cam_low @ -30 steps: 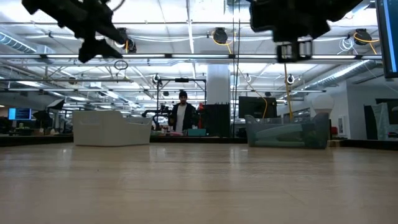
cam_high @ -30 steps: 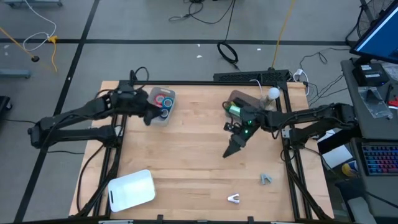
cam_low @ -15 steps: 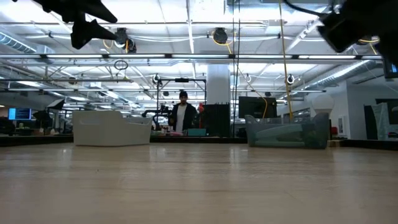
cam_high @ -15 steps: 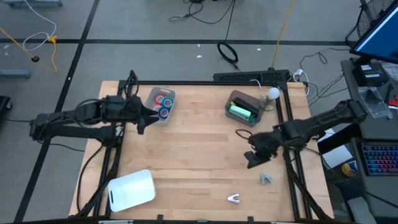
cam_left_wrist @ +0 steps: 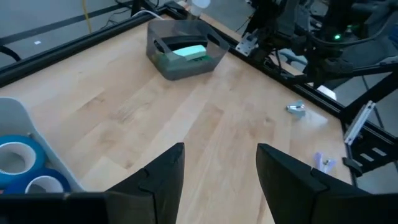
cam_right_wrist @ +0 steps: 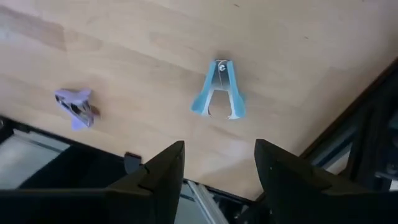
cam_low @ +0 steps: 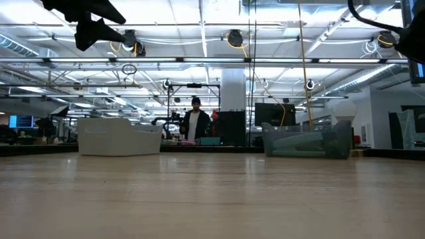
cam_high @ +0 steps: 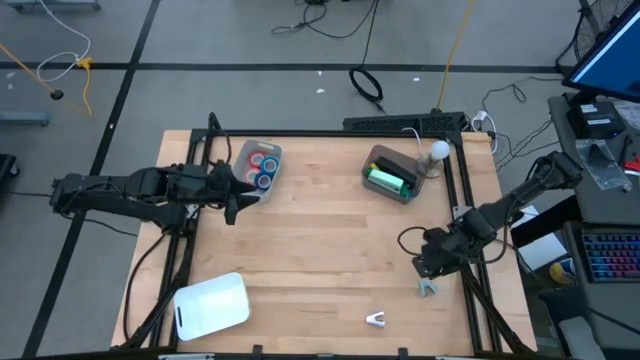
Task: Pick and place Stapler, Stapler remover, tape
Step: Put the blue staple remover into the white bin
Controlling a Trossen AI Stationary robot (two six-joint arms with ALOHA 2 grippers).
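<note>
The green stapler [cam_high: 386, 180] lies inside a grey bin [cam_high: 404, 166] at the far right. Red and blue tape rolls [cam_high: 262, 165] sit in a clear bin [cam_high: 246, 186] at the far left; the left wrist view shows two blue rolls [cam_left_wrist: 17, 160]. A blue stapler remover [cam_right_wrist: 219, 98] lies flat on the wood near the right edge, and a purple one [cam_right_wrist: 76, 106] lies near the front edge. My right gripper [cam_high: 428, 268] hangs open above the blue remover, pointing down. My left gripper [cam_high: 236, 206] is open in the air just beside the tape bin.
A white lid-like tray [cam_high: 212, 304] lies at the near left corner. A dark frame rail [cam_high: 466, 270] runs along the right edge, close to my right gripper. Bare wood spans the table's middle. A person [cam_low: 195, 123] stands far off in the room.
My right gripper has swung from beside the stapler bin toward the table's near right side, tipped downward and rolled, and now hangs over the blue stapler remover. My left gripper has drawn away from the tape bin, a little toward the near edge. Both have stayed open.
</note>
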